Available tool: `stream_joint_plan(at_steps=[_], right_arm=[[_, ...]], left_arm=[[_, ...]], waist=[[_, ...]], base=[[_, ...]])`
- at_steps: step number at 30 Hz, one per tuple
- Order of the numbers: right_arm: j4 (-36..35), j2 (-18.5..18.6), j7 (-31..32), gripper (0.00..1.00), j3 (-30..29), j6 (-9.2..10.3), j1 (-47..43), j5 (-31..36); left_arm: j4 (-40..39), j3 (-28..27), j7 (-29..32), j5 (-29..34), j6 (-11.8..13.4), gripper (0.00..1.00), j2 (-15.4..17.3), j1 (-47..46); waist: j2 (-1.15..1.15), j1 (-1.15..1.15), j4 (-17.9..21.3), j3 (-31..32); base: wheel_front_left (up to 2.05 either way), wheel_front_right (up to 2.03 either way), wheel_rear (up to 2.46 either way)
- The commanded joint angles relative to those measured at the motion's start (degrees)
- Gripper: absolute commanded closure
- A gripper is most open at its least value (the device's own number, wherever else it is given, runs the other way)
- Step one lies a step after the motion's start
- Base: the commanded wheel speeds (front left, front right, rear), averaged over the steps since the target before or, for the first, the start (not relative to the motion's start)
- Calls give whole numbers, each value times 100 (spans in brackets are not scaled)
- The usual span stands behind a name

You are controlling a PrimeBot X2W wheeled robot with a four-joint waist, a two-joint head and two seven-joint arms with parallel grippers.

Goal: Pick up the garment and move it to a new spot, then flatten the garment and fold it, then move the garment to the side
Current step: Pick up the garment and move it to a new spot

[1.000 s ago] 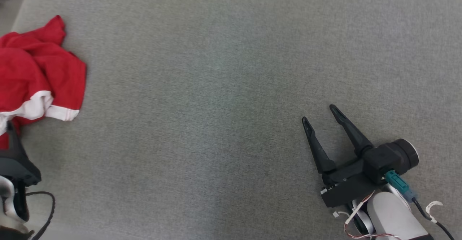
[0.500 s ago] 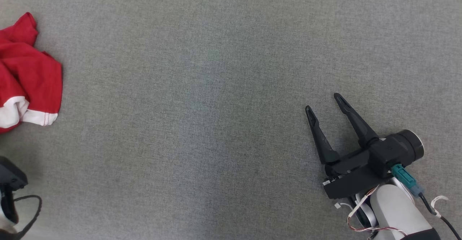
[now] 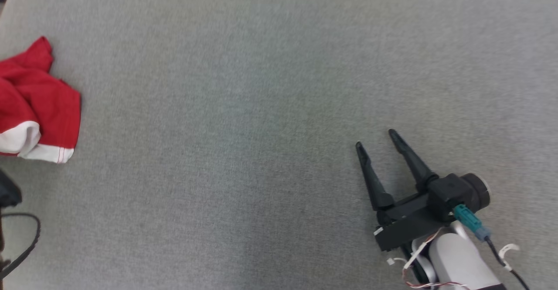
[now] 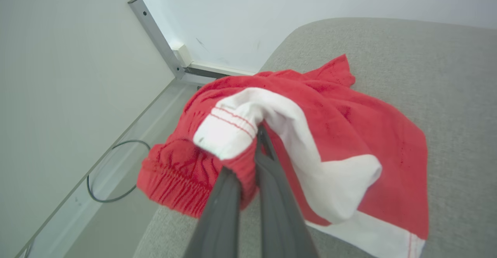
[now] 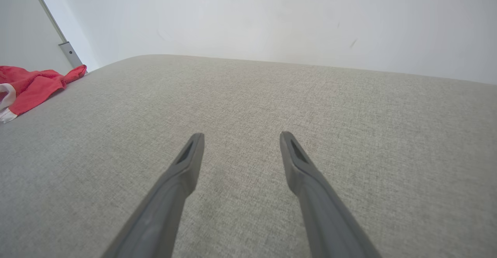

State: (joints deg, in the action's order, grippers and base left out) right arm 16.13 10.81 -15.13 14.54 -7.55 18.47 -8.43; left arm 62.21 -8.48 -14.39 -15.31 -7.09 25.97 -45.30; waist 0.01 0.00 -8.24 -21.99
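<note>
**Left gripper clamped on the garment**

I see the garment [image 4: 349, 134], red with white bands, crumpled at the left edge of the grey worktop [image 3: 261, 85]. My left gripper [image 4: 254, 149] is pinched tight on a bunched fold. My right gripper [image 3: 375, 138] sits well apart, fingers spread.

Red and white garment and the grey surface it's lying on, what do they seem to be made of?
The red and white garment: soft matte knit cloth, probably cotton jersey; it crumples into loose folds, with a gathered elastic waistband and stitched hems. The grey surface: matte woven upholstery fabric, likely over padding; fine weave texture, rounded edge.
</note>
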Motion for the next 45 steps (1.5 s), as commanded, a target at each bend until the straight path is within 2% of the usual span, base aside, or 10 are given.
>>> stream_joint_plan(at_steps=[1,8,10,19,24,31,37,43,44,45], right_arm=[[35,-86,3,0,0,15,-79,-50],[193,-421,3,0,-57,15,-231,-75],[207,-457,3,0,-58,15,-248,-83],[287,-660,3,0,-255,15,-515,-69],[358,-722,3,0,-302,15,-609,-75],[446,-761,3,0,-211,15,-668,-90],[485,-779,3,0,-191,15,-657,-114],[498,-789,3,0,-209,16,-659,-142],[496,-790,3,0,-217,15,-655,-146],[493,-792,3,0,-227,15,-652,-148]], left_arm=[[-33,183,-45,134,-25,100,25,-150],[-434,1471,-62,-75,-29,100,-640,-337],[-495,1612,-64,-133,-29,100,-737,-282],[-999,2430,-84,-535,-31,100,-1762,239],[-1198,2824,-84,-758,-31,100,-2115,620],[-1515,3689,-83,-1159,-33,100,-2307,923],[-2084,4648,-82,-1918,-35,100,-2311,928],[-2278,4994,-83,-2199,124,100,-2302,752],[-2253,4999,-83,-2150,177,99,-2299,749],[-2234,4978,-83,-2121,218,59,-2294,753]], waist=[[-1,0,234,321],[-1,0,660,805],[-1,0,735,863],[-1,0,1389,1213],[-1,0,1796,1348],[-1,0,2403,1492],[-1,0,2801,1477],[-1,0,2943,1429],[-1,0,2944,1420],[-1,0,2939,1413]], base=[[0,0,0],[0,0,0],[0,0,0],[0,0,0],[0,0,0],[0,0,0],[0,0,0],[0,0,0],[0,0,0],[0,0,0]])
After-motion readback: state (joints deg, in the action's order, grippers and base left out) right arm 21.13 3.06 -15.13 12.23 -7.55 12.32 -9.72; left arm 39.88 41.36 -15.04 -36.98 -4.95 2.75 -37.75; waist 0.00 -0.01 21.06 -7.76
